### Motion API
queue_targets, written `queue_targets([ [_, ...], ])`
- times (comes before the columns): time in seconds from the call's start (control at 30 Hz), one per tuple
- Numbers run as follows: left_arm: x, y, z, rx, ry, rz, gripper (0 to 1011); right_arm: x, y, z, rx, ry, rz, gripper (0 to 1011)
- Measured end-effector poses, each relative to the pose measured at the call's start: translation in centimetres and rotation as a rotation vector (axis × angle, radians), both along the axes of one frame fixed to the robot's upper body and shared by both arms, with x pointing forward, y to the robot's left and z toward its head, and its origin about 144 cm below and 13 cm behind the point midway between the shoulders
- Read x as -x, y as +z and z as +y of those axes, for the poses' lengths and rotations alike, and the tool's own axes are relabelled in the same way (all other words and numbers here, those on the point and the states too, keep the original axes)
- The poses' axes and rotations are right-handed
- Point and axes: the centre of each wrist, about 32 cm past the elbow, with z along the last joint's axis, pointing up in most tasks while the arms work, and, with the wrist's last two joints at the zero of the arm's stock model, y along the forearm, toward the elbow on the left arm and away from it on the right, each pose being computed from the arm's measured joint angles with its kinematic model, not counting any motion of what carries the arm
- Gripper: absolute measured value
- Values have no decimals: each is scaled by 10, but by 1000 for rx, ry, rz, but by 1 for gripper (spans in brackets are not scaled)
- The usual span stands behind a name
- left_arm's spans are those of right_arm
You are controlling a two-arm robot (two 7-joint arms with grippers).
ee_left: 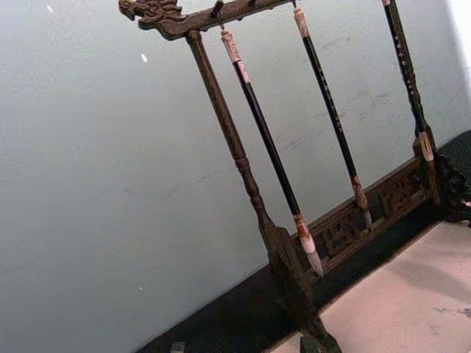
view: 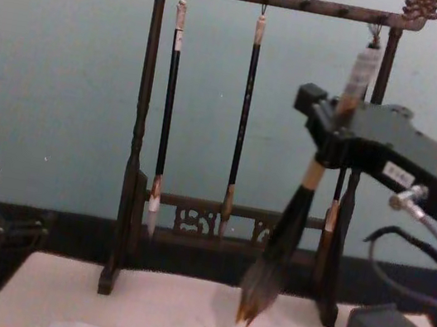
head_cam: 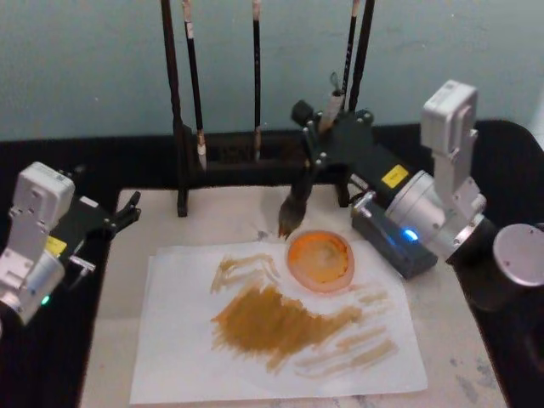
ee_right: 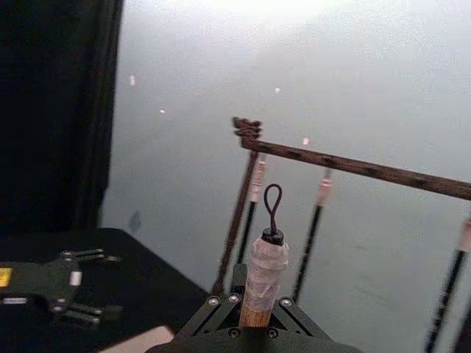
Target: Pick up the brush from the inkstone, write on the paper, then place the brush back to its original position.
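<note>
Brush (view: pixel 288 225), one, in right pincer (view: pixel 332 139), three hanging brushes (view: pixel 166 113), one paper (head_cam: pixel 183 340)

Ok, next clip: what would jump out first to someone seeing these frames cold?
The large calligraphy brush comes first: it is clamped in the right gripper fingers and tilted, with its tuft pointing down just behind the orange dish. Next are the broad brown strokes across the paper in front of the robot. Behind stands the dark wooden rack hung with thin brushes, and the left gripper sits beside the mat's left edge.
</note>
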Motion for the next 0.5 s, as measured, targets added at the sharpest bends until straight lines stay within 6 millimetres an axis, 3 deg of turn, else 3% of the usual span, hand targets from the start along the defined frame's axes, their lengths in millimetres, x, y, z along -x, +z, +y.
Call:
queue_targets([
  [0.5, 0, 0, 0, 0, 0, 0, 1010, 6, -5, 23, -7, 124, 16, 2],
])
